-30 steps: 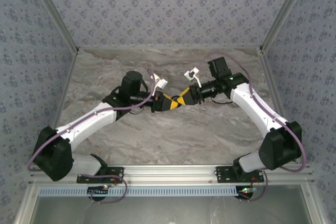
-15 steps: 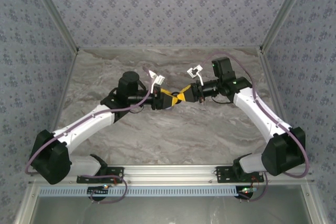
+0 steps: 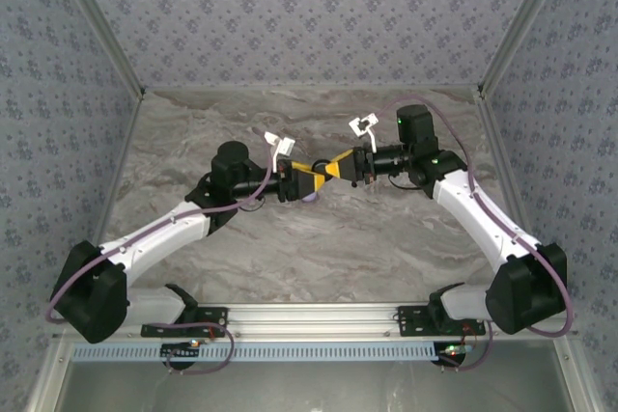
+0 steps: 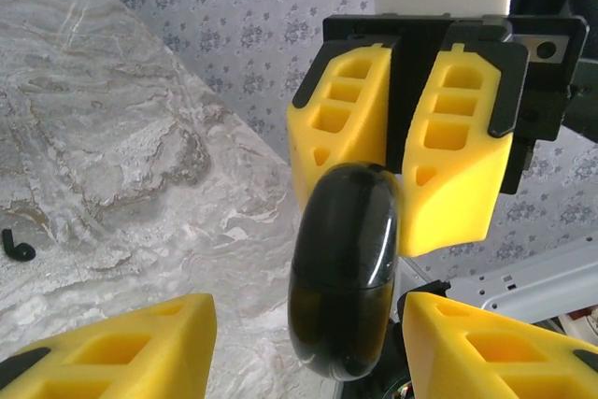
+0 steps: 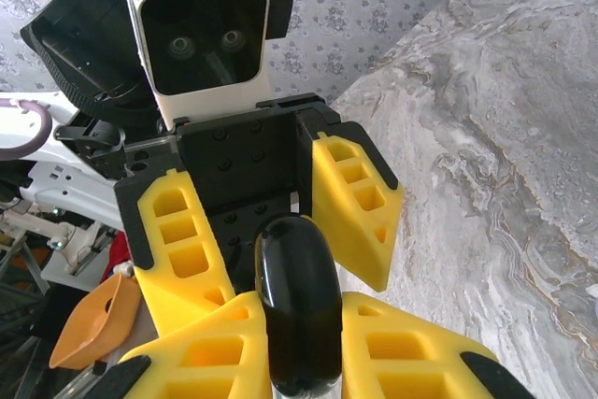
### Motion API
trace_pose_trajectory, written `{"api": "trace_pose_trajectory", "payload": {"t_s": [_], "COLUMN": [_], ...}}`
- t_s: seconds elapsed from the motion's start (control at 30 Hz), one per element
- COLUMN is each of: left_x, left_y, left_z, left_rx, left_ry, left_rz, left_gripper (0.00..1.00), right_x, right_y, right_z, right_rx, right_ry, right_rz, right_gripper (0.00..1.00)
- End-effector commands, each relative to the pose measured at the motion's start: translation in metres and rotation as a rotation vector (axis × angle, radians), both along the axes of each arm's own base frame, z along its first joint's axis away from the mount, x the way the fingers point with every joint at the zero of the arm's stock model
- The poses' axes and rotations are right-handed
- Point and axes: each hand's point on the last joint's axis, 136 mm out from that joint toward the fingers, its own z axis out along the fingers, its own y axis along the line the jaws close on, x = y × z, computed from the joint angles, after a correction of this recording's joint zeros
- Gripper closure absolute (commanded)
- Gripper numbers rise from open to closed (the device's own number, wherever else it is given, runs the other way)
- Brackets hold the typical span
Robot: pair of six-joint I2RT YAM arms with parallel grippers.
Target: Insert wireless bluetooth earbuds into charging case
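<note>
Above mid-table, we clamp the charging case (image 5: 297,306) edge-on in our right gripper (image 3: 335,168); our left gripper (image 3: 304,181) stands open around it, holding nothing. One earbud (image 4: 17,245) lies on the table (image 4: 112,137), so we judge that insertion is not yet begun.

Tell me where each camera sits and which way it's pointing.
Top external: above and behind the bases, looking down at the marble table; the left arm and right arm meet mid-table.
Left wrist: on the left arm, facing the right end effector clamping the charging case; own open fingers below.
Right wrist: on the right arm, facing the left end effector; own fingers flank the case.
Shared: both wrist views show the case, from opposite sides.
</note>
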Motion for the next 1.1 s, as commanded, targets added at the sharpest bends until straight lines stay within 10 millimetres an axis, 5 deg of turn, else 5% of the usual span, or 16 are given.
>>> {"api": "trace_pose_trajectory", "payload": {"t_s": [0.0, 0.47, 1.07], "left_x": [-0.002, -0.002, 0.002], "left_y": [0.001, -0.003, -0.007], "left_z": [0.025, 0.026, 0.016], "left_rx": [-0.067, -0.075, -0.054], "left_ry": [-0.06, -0.058, -0.032], "left_rz": [0.003, -0.001, 0.003], "left_gripper": [0.46, 0.61, 0.56], "right_x": [-0.002, -0.006, -0.006], "right_y": [0.0, 0.002, 0.0], "right_z": [0.01, 0.009, 0.01], "right_rx": [0.022, 0.023, 0.019], "right_ry": [-0.018, -0.021, -0.028], "right_rz": [-0.01, 0.0, -0.012], "right_gripper": [0.81, 0.81, 0.81]}}
